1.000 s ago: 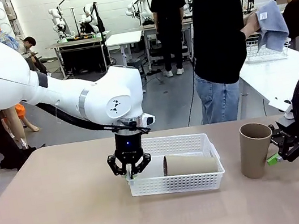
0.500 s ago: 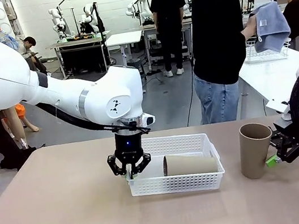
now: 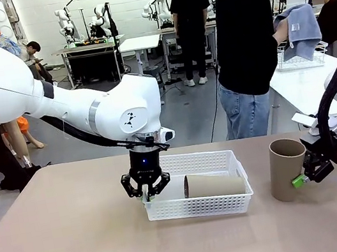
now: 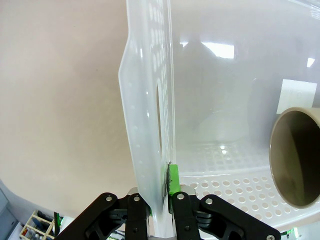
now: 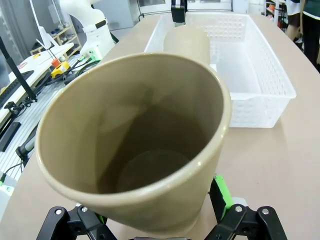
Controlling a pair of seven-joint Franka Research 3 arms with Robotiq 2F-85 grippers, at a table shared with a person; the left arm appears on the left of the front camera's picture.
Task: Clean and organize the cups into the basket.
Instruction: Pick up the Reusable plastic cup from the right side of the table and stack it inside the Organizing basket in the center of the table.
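A shallow white plastic basket with little holes in its sides [image 3: 198, 206] sits in the middle of the light brown table [image 3: 79, 251]. A tall grey-brown cup with no handle [image 3: 216, 184] lies on its side in the basket, its open mouth pointing to 9 o'clock. The left gripper [image 3: 148, 195] hangs straight down at the basket's 9 o'clock end, and its jaws are clenched on that thin end wall. At 3 o'clock from the basket, near it but apart, a second grey-brown cup [image 3: 286, 174] stands on the table, mouth up. The right gripper [image 3: 300, 179] comes in low from 3 o'clock with its jaws spread wide and this cup between them. I cannot tell if the pads press on it. At 1 o'clock, across the table, a person's hand [image 3: 281, 28] holds a grey-blue cloth [image 3: 301, 29].
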